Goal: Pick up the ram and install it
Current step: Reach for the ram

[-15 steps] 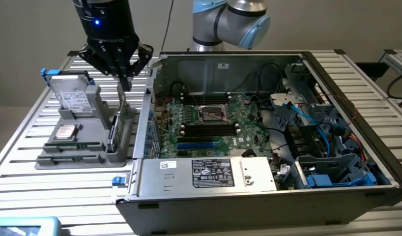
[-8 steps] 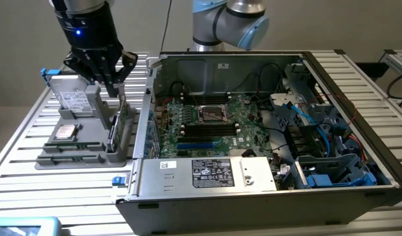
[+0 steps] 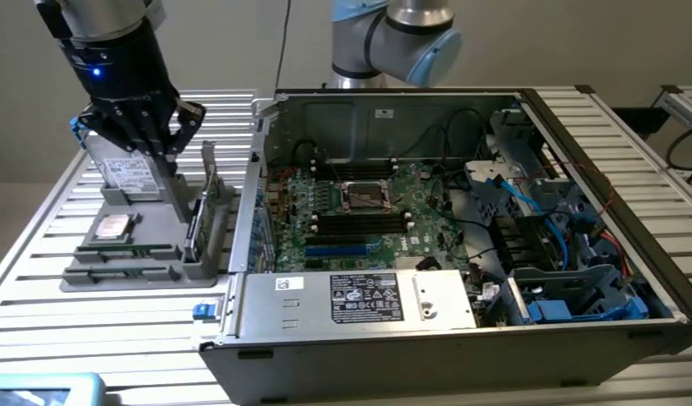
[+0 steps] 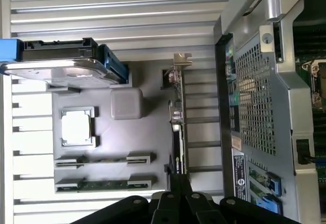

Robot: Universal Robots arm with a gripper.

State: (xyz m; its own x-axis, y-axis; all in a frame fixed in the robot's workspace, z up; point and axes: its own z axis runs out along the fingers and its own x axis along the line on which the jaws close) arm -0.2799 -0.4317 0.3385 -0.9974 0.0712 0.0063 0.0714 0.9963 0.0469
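The ram (image 4: pixel 104 185) is a slim green stick lying in the outer of two slots on the grey holder tray (image 4: pixel 153 132), beyond the square CPU (image 4: pixel 77 127). My black gripper (image 3: pixel 152 148) hangs shut above the back of the tray (image 3: pixel 132 279), beside the upright hard drive (image 3: pixel 129 176). In the wrist view its fingertips (image 4: pixel 178 183) are pressed together with nothing between them, well above the tray and off to the side of the ram. The open PC case (image 3: pixel 436 211) lies to the exterior view's right, with its motherboard (image 3: pixel 358 216) exposed.
A taller green expansion card (image 3: pixel 211 199) stands on edge in the tray next to the case wall; the wrist view has it edge-on (image 4: pixel 178 117). The slot nearer the CPU (image 4: pixel 104 159) looks dark. Everything rests on a slatted metal table (image 3: pixel 52 321). Cables and blue drive bays (image 3: pixel 572 296) crowd the case's right side.
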